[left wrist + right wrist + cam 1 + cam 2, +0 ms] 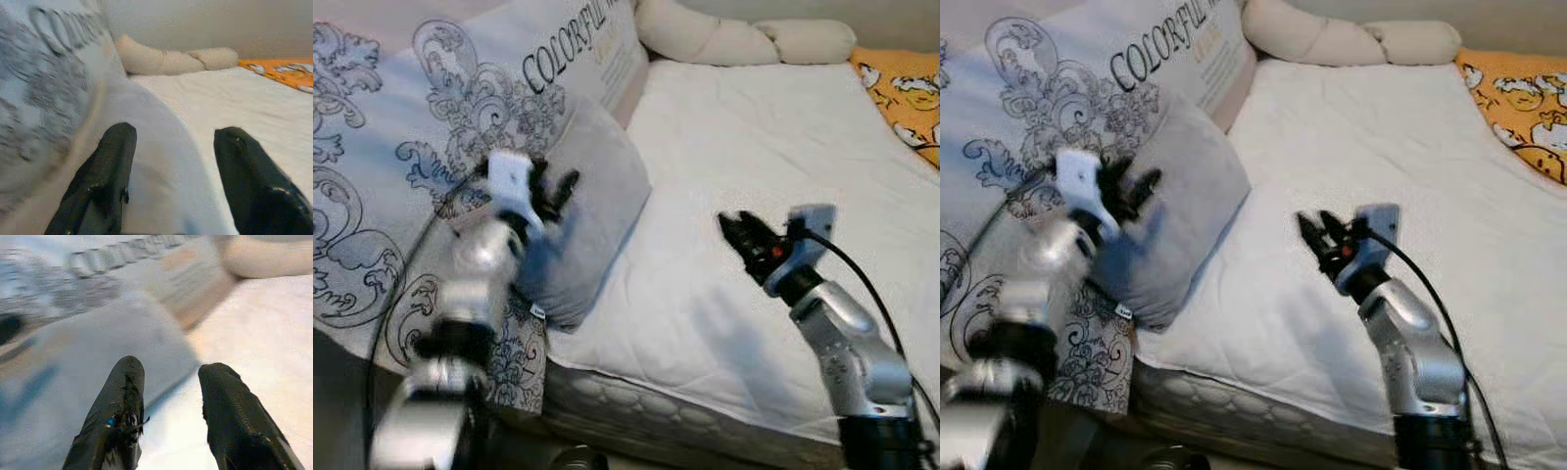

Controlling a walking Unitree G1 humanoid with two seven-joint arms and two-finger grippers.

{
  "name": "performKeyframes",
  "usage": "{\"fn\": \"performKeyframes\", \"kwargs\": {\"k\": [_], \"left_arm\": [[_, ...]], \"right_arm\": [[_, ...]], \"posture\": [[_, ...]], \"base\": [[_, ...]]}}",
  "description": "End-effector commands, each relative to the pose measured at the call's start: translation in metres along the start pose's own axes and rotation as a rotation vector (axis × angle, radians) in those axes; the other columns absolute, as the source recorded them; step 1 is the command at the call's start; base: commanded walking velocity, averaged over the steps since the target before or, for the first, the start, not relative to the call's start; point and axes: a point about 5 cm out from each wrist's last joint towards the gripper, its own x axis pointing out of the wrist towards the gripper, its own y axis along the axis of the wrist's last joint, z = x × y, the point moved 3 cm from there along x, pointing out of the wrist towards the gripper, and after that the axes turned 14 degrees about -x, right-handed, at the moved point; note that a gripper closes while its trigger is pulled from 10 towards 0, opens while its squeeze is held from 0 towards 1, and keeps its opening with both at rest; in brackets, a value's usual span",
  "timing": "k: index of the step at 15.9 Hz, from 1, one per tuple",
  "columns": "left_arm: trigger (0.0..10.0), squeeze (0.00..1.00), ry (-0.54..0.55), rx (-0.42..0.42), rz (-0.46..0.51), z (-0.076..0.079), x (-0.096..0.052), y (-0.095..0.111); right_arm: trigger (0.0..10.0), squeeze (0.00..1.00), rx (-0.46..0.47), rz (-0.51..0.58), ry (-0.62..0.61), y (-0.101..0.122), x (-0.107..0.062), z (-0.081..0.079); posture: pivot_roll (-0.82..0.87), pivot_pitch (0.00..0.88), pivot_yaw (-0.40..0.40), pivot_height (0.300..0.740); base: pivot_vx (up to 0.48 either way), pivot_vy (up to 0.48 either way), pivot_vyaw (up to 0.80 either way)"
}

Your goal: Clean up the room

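Left end effector (558,191), fingers spread, hovers over a grey pillow (592,211); right end effector (736,230), also spread, hangs above the white bed (773,147).

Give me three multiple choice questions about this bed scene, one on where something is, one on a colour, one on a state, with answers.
1. Where is the grey pillow?
A. On the floor
B. Leaning on the big patterned pillow
C. At the far orange cover

2. What colour is the cover at the far right?
A. Orange
B. Green
C. Black

3. How is the left claw?
A. Shut on the pillow
B. Open
C. Holding a cup

Answers: B, it rests against that pillow; A, orange with pale figures; B, its fingers stand apart, gripping nothing.
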Motion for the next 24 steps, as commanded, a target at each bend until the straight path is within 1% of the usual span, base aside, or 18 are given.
{"fn": "performKeyframes", "kwargs": {"k": [1, 2, 3, 5, 6, 8, 9, 11, 12, 13, 14, 16, 18, 20, 21, 22, 23, 24], "left_arm": [[10.0, 1.00, -0.024, -0.001, 0.001, 0.012, -0.004, 0.000], [10.0, 1.00, -0.014, -0.021, -0.014, 0.017, -0.009, -0.005], [10.0, 1.00, -0.002, -0.030, -0.024, 0.019, -0.013, -0.007], [10.0, 1.00, 0.012, -0.027, -0.020, 0.020, -0.018, -0.004], [10.0, 1.00, 0.026, -0.026, -0.019, 0.018, -0.020, -0.003], [10.0, 1.00, 0.078, -0.023, -0.036, 0.011, -0.029, -0.004], [10.0, 1.00, 0.102, -0.014, -0.065, 0.005, -0.035, -0.009], [10.0, 1.00, 0.134, 0.027, -0.108, -0.003, -0.046, -0.020], [10.0, 1.00, 0.168, 0.021, -0.119, -0.008, -0.051, -0.023], [10.0, 1.00, 0.198, 0.035, -0.135, -0.014, -0.055, -0.028], [10.0, 1.00, 0.218, 0.046, -0.143, -0.016, -0.057, -0.030], [10.0, 1.00, 0.280, -0.007, -0.125, -0.019, -0.059, -0.027], [10.0, 1.00, 0.290, 0.005, -0.125, -0.019, -0.060, -0.024], [10.0, 1.00, 0.296, 0.018, -0.140, -0.022, -0.062, -0.026], [10.0, 1.00, 0.312, 0.046, -0.142, -0.025, -0.062, -0.025], [10.0, 1.00, 0.319, 0.056, -0.140, -0.027, -0.061, -0.024], [10.0, 1.00, 0.332, 0.093, -0.149, -0.030, -0.059, -0.022], [10.0, 1.00, 0.332, 0.110, -0.163, -0.032, -0.060, -0.023]], "right_arm": [[10.0, 0.00, -0.017, 0.000, -0.111, 0.000, -0.005, 0.012], [10.0, 0.00, -0.011, -0.008, -0.132, -0.005, -0.009, 0.011], [10.0, 0.00, -0.033, -0.026, -0.132, -0.011, -0.008, 0.007], [10.0, 0.00, -0.019, -0.039, -0.128, -0.012, -0.006, 0.002], [10.0, 0.00, -0.025, -0.040, -0.125, -0.013, -0.005, 0.000], [10.0, 0.00, -0.066, -0.051, -0.156, -0.018, -0.003, 0.000], [10.0, 0.00, -0.056, -0.063, -0.201, -0.019, -0.002, 0.006], [10.0, 0.00, -0.055, -0.076, -0.232, -0.021, 0.000, 0.011], [10.0, 0.00, -0.057, -0.095, -0.234, -0.023, 0.000, 0.010], [10.0, 0.00, -0.057, -0.104, -0.221, -0.025, -0.001, 0.008], [10.0, 0.00, -0.076, -0.107, -0.229, -0.025, 0.000, 0.010], [10.0, 0.00, -0.087, -0.108, -0.222, -0.027, 0.003, 0.010], [10.0, 0.00, -0.084, -0.108, -0.217, -0.026, 0.006, 0.007], [10.0, 0.00, -0.107, -0.119, -0.201, -0.030, 0.009, 0.005], [10.0, 0.00, -0.104, -0.131, -0.217, -0.033, 0.009, 0.006], [10.0, 0.00, -0.096, -0.141, -0.235, -0.036, 0.009, 0.007], [10.0, 0.00, -0.080, -0.156, -0.251, -0.042, 0.010, 0.009], [10.0, 0.00, -0.085, -0.160, -0.247, -0.043, 0.010, 0.008]], "posture": [[-0.03, 0.000, 0.083, 0.740], [-0.03, 0.000, 0.074, 0.740], [-0.03, 0.000, 0.073, 0.740], [-0.02, 0.000, 0.066, 0.740], [-0.01, 0.000, 0.061, 0.740], [-0.01, 0.000, 0.060, 0.740], [-0.01, 0.000, 0.054, 0.740], [0.00, 0.000, 0.032, 0.740], [-0.01, 0.000, 0.032, 0.740], [-0.01, 0.000, 0.027, 0.740], [-0.01, 0.000, 0.024, 0.740], [0.01, 0.000, 0.011, 0.740], [0.02, 0.000, 0.011, 0.740], [0.04, 0.000, -0.002, 0.740], [0.04, 0.000, -0.005, 0.740], [0.04, 0.000, -0.003, 0.740], [0.03, 0.000, 0.009, 0.740], [0.02, 0.000, 0.011, 0.740]], "base": [[0.000, 0.000, 0.00], [0.000, 0.000, 0.00], [0.000, -0.352, 0.00], [0.000, -0.414, 0.00], [0.000, -0.416, 0.00], [0.000, -0.416, 0.00], [0.000, -0.416, 0.00], [0.000, -0.414, 0.00], [0.000, -0.416, 0.00], [0.000, -0.416, 0.00], [0.000, -0.412, 0.00], [0.000, -0.414, 0.00], [0.000, -0.416, 0.00], [0.000, -0.414, 0.00], [0.000, -0.352, 0.00], [0.000, -0.356, 0.00], [0.000, -0.356, 0.00], [0.000, -0.352, 0.00]]}}
